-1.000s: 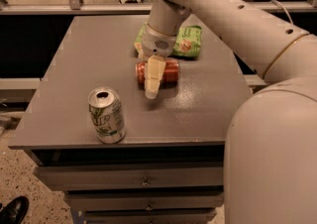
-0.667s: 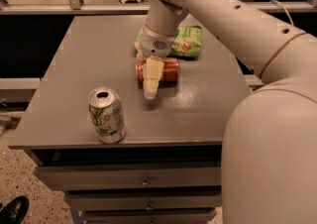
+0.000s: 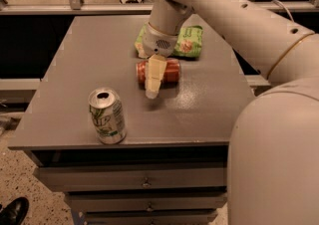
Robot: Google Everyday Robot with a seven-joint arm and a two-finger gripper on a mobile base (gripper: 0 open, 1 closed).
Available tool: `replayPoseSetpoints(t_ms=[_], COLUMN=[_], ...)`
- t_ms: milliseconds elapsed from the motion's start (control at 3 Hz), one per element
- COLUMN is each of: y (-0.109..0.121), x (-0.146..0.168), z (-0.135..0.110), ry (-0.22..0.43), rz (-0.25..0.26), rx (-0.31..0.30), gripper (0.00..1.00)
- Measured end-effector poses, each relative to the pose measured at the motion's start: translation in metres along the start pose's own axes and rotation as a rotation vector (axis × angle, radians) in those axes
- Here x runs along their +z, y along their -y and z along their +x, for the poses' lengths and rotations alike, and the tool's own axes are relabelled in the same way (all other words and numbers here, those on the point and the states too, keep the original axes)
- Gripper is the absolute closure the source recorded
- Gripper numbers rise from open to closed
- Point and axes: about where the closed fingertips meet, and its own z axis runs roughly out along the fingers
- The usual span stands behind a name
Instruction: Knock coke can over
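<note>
1. Nearest item: an upright green-and-white can (image 3: 106,115), top opened, near the front left edge of the table (image 3: 65,119). It is not the target. Keep the arm away from it.

2. The gripper (image 3: 151,89) hangs mid-table, pointing down, its tip close above the surface. It shows as one cream blade, so it cannot be told whether it is spread or closed. It crosses in front of the coke can (image 3: 169,70) and appears to touch it or stand just beside it.

3. The coke can lies on its side, long axis running left to right, directly behind the gripper. The knock therefore appears to be done. What remains is likely a clean retreat.

4. Recommended procedure: lift the gripper straight up before any sideways travel. A lateral drag could roll the can toward the green snack bag (image 3: 188,42) just behind it or off the table.

5. The robot arm (image 3: 234,15) reaches in from the right front, above the bag. Retract it along that line.
</note>
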Motion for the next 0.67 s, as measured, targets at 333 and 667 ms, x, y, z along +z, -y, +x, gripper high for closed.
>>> replayPoseSetpoints(t_ms=[333,667], y=[0.000,-0.014], x=[-0.014,-0.056], z=[0.007,0.031], ry=[0.027,0.135], rz=[0.042,0.175], rx=[0.026,0.122], gripper=[0.00,0.00])
